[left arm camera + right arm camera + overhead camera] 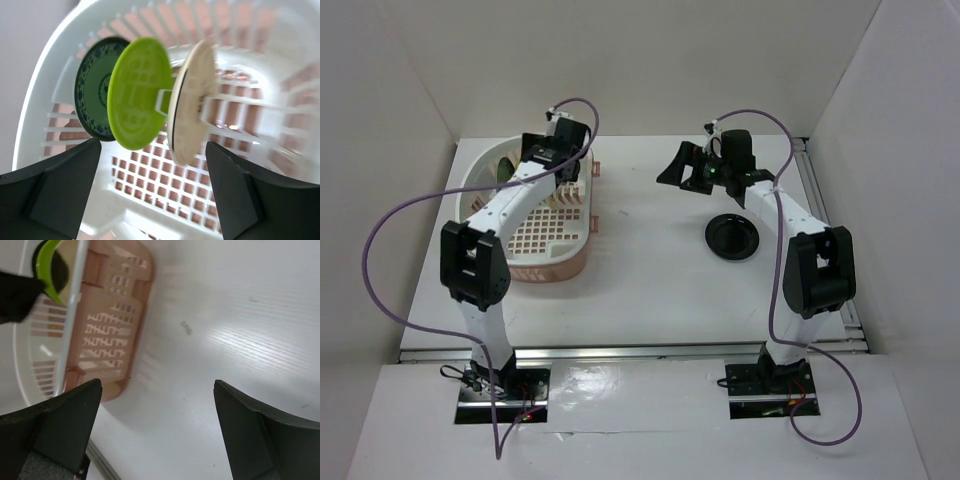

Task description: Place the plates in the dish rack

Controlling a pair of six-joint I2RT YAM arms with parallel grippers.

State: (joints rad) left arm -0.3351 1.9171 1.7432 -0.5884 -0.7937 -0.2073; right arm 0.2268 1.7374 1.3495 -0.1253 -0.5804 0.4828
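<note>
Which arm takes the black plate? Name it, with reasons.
Right. The black plate lies on the right, near the open right gripper; the left gripper hangs open over the dish rack, farther away.

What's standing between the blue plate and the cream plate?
The lime green plate, upright between the blue plate and cream plate; the left wrist view shows it.

The flat white desk [650,285] carries a pale pink rounded-rectangular plastic dish rack [552,266] with a white grid insert. Well apart from the rack, off its right side in the top view, a glossy black round plate [733,237] lies flat.
</note>
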